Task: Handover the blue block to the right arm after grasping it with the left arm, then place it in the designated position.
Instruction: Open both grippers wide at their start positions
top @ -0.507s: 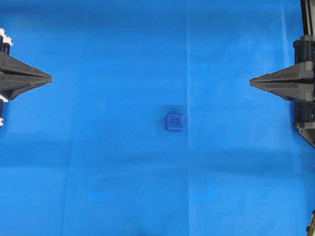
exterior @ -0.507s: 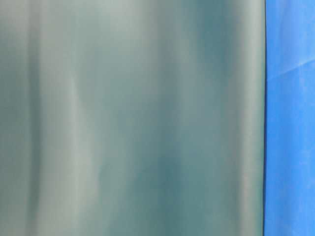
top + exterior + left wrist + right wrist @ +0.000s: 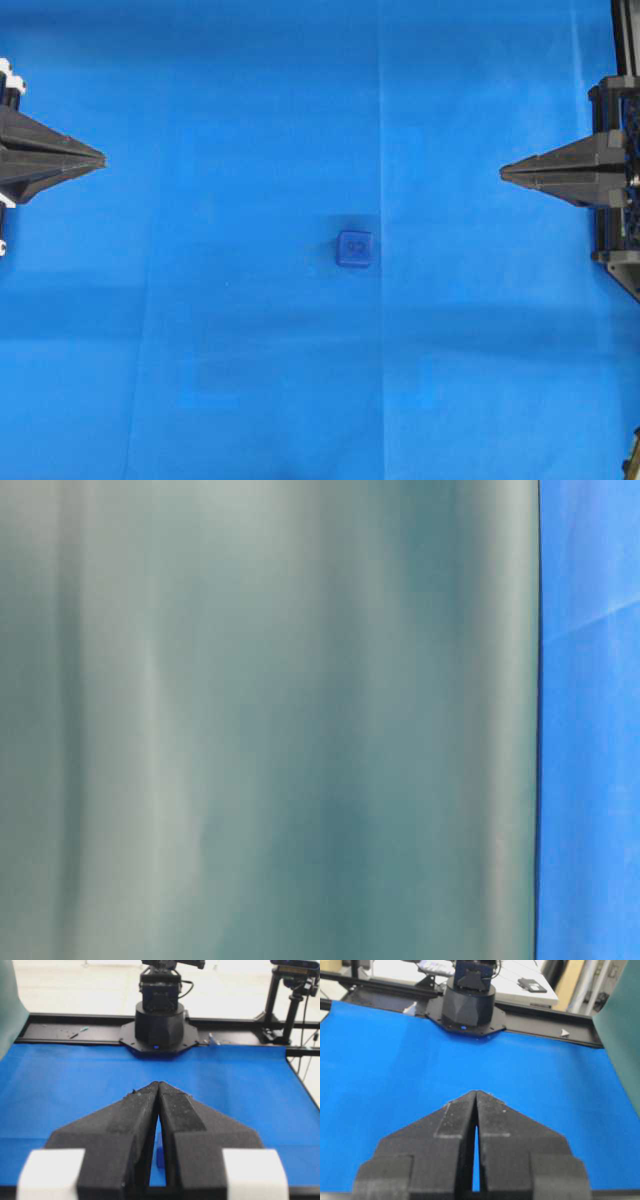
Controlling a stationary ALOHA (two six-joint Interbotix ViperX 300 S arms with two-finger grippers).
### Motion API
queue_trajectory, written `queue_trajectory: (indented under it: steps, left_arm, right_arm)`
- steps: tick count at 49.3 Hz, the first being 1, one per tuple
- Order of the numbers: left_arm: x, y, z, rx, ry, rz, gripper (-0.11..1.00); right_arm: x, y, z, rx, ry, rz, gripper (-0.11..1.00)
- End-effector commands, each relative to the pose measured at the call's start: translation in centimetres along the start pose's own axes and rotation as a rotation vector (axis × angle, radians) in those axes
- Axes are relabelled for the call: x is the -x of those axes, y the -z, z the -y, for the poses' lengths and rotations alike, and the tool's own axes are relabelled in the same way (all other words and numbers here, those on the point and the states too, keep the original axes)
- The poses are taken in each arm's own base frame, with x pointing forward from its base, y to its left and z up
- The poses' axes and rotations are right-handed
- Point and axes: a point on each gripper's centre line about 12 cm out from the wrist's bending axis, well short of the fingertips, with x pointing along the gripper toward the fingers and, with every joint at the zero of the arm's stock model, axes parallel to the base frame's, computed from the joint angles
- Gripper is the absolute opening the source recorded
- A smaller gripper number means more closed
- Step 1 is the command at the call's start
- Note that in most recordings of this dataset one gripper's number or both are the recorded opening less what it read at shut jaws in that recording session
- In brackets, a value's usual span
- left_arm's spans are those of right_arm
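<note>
One blue block on blue cloth

Setting: robotics laboratory bench. Evidence recorded: a work surface covered by a creased blue cloth; two black arm bases bolted to black framing rails, one facing the left wrist camera, the other facing the right; a camera on a black stand at the bench's far corner; a grey-green backdrop sheet filling the table-level view; a pale floor beyond the rail, and desks with clutter behind the opposite side.
</note>
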Motion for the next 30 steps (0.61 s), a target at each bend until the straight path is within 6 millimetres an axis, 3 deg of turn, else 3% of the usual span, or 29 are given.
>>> queue_trajectory:
  steps: [1, 9, 15, 23, 27, 30]
  left_arm:
    - [-0.23, -0.45, -0.02, 0.001, -0.001, 0.011, 0.00]
    - [-0.32, -0.26, -0.03, 0.003, -0.001, 0.003, 0.03]
    - [-0.38, -0.30, 0.10, 0.003, 0.005, 0.006, 0.35]
    - [-0.35, -0.28, 0.22, 0.001, 0.011, 0.003, 0.81]
    - [-0.34, -0.22, 0.26, 0.000, 0.013, 0.001, 0.93]
    - [-0.34, -0.20, 0.26, 0.000, 0.013, 0.000, 0.93]
  right_arm:
    - [-0.22, -1.12, -0.06, -0.002, -0.003, 0.029, -0.02]
    - [-0.28, -1.08, -0.02, -0.011, -0.001, 0.028, 0.04]
    - [-0.26, -1.17, -0.01, -0.024, 0.000, 0.031, 0.30]
    - [-0.18, -1.33, -0.01, -0.034, -0.001, 0.037, 0.80]
    - [-0.18, -1.33, -0.01, -0.035, 0.000, 0.037, 0.95]
    - [-0.18, -1.33, -0.01, -0.034, -0.001, 0.037, 0.95]
